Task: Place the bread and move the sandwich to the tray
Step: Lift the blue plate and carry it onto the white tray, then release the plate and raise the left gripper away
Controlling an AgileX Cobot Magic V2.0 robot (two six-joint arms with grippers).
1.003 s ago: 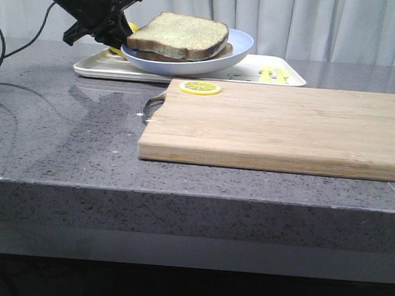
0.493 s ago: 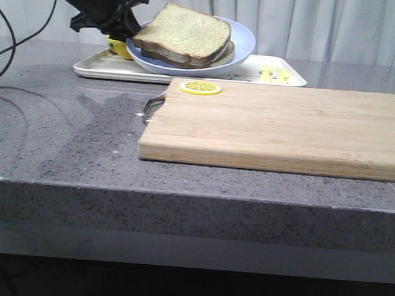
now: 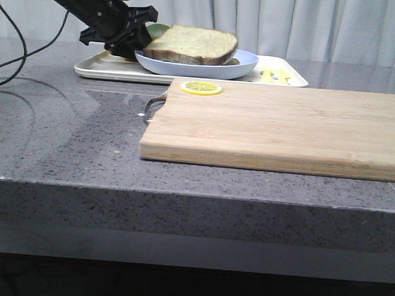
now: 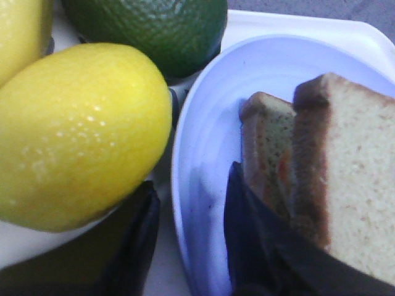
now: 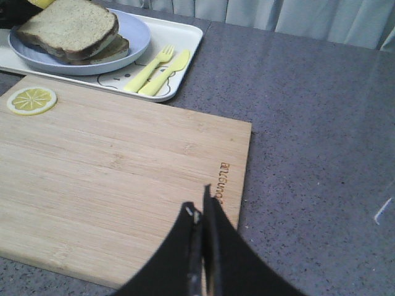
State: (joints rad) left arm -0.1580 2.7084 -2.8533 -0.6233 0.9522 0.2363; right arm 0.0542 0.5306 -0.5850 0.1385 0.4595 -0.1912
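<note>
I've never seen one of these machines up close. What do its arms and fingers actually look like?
Both are black. The left arm is a slim, angular link with thin black cables looping off it, ending in flat, tapering fingers. The right gripper has similar dark, blade-like fingers. No markings visible.

Left gripper [image 3: 134, 40] open around plate's rim — sandwich [image 3: 191, 44] aboard.

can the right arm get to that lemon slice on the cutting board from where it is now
Probably yes. The right claw hangs shut over the cutting board, and the lemon slice lies alone at the board's far corner with bare wood between them. It would need to open first.
</note>
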